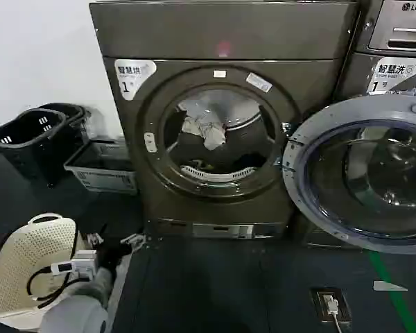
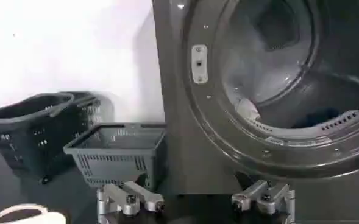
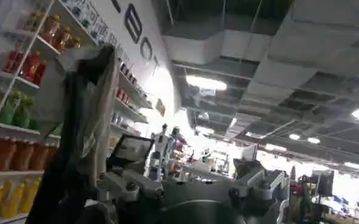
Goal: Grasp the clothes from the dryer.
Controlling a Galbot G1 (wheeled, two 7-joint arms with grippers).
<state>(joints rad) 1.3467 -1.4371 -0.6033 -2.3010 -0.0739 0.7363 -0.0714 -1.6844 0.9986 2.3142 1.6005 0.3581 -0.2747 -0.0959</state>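
Note:
The bronze-brown dryer stands in the middle with its porthole uncovered and its round glass door swung out to the right. A whitish cloth lies inside the drum, and the left wrist view shows it near the drum's lip. My left gripper hangs low, left of the dryer's base and well short of the porthole. It is open with nothing between its fingers. My right gripper points up toward a ceiling, open and empty.
Two black baskets and a grey crate stand left of the dryer. A white perforated basket sits by my left arm. A lighter LG machine is at the right. Dark fabric hangs beside shelves.

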